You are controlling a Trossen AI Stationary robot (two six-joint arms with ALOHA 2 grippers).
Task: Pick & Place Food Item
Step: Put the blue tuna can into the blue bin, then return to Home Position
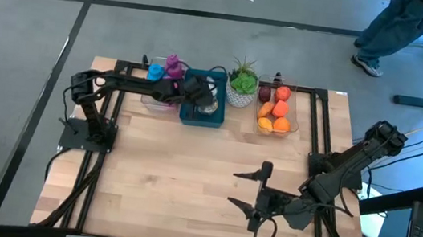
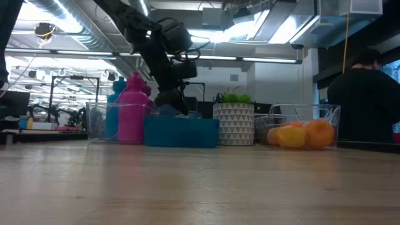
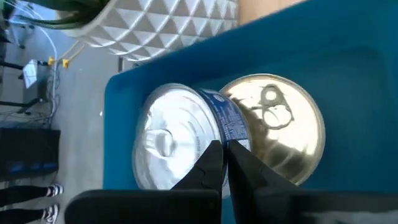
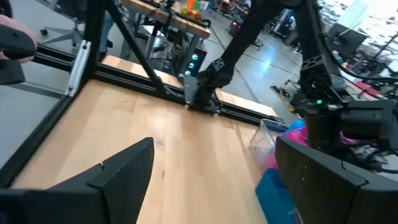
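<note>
Hovering in the blue bin [image 1: 192, 116] at upper centre, left gripper [image 3: 225, 163] pinched shut, holding nothing, above two tins [image 3: 273, 127]: rigid, slick, likely weighty, best gripped across the rim; right gripper [image 1: 261, 197] wide open, empty, lower right.

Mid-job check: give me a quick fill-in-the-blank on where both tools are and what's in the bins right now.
1. The left tool is shut over two ____ lying in the teal bin.
2. The right tool hangs over bare table with its fingers ____.
3. The potted plant stands between the teal bin and the clear bin of ____.
4. The pink bottle stands ____.

Missing words: cans; open; fruit; upright
</note>
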